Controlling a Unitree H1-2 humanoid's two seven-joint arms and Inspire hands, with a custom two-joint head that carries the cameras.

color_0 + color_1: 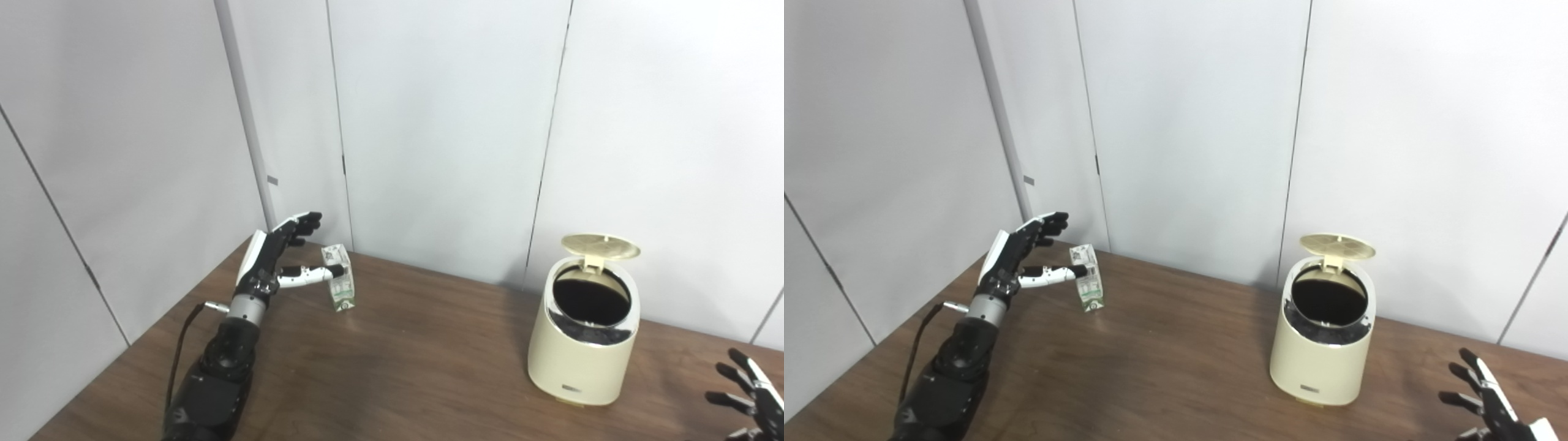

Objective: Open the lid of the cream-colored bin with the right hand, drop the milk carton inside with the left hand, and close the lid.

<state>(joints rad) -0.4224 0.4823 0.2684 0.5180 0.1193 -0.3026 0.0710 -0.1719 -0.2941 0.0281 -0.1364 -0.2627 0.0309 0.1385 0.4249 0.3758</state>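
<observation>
While the left hand (275, 257) reaches out at the far left of the bench (392, 361), its fingers (303, 223) are spread apart and it grips nothing. The thumb (309, 274) points sideways to the milk carton (340, 277), tip at the carton's upper left side; actual contact can't be confirmed. The other fingers stretch above and behind the carton, not wrapped on it. The arm (214, 373) comes up from the bottom left, dark, with a metal wrist.

The carton stands on the bench near the back left corner, tilted a little, white with green print, close to the grey wall panels (429, 122).

The right hand (1488, 404) sits low at the bottom right edge, only partly in frame. Its fingers are splayed and apart, holding nothing, hovering over the bench well to the right of the bin.

The cream bin (582, 337) stands on the right half of the bench, well apart from the carton and from both hands. The lid (600, 246) is up, hinged at the back rim, nearly flat and facing upward. The round mouth is exposed, dark inside, with a shiny ring around the rim. There is a small label low on the front. The bench is dark brown wood.
</observation>
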